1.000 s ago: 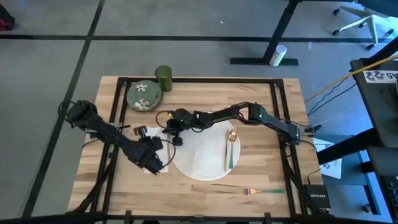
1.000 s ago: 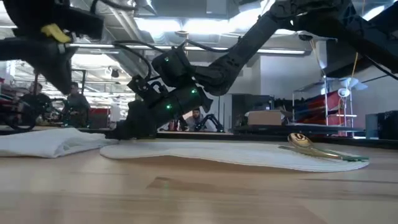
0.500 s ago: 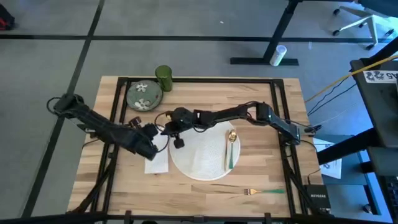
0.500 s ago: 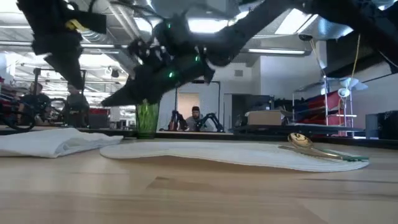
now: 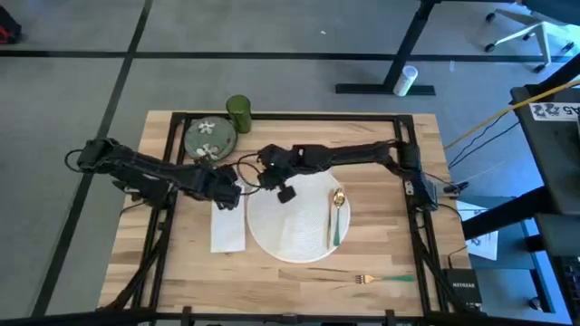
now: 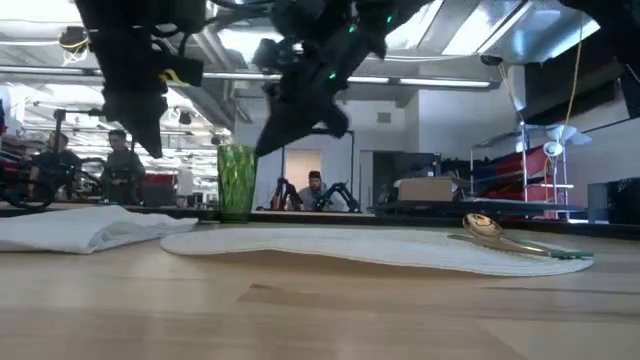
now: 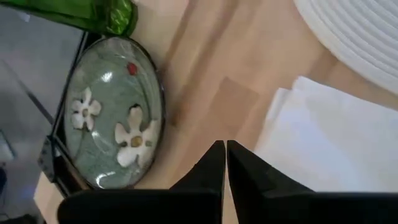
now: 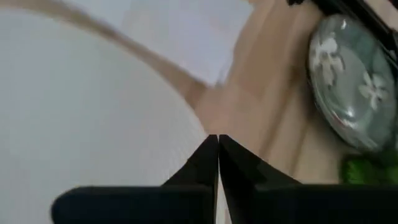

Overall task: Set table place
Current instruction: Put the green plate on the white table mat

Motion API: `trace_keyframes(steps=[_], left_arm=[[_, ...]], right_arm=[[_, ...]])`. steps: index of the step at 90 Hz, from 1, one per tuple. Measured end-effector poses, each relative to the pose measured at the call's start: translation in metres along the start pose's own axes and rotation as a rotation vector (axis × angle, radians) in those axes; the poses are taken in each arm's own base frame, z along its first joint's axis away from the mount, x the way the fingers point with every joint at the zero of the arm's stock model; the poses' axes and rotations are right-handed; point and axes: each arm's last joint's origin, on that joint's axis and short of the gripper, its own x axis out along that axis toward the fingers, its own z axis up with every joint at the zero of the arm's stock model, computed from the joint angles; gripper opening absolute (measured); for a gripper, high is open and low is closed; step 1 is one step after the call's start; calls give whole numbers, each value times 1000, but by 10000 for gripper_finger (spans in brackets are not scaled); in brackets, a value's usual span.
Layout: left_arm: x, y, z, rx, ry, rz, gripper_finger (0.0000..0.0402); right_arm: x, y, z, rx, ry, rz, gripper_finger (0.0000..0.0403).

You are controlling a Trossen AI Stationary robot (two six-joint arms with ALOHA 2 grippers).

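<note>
Fingers of both grippers are closed together and empty above the light-wood bench [image 5: 381,263], and the left gripper [image 5: 228,192] is nearer to the green flowered plate [image 5: 209,139] than the right gripper [image 5: 268,161].

A large rectangular light-wood butcher-block bench [image 5: 381,254] with thin black metal rails. On it: a round white ribbed placemat [image 5: 294,222] at centre, a folded white cloth napkin [image 5: 228,226] just beside its left edge, a round green plate with white flowers [image 5: 208,139] and a green glass tumbler [image 5: 238,113] at the far left, and a green-handled gold fork [image 5: 381,279] near the front edge.
</note>
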Motion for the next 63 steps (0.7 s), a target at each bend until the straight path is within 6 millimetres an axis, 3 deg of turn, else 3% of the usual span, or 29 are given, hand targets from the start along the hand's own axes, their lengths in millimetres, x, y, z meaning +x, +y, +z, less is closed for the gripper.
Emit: trace_keyframes(steps=[29, 63], left_arm=[[6, 6, 6, 17, 2, -6, 0], [6, 12, 22, 47, -100, -148, 0]], right_arm=[[-69, 8, -9, -50, 40, -55, 0], [-103, 66, -72, 100, -77, -171, 0]])
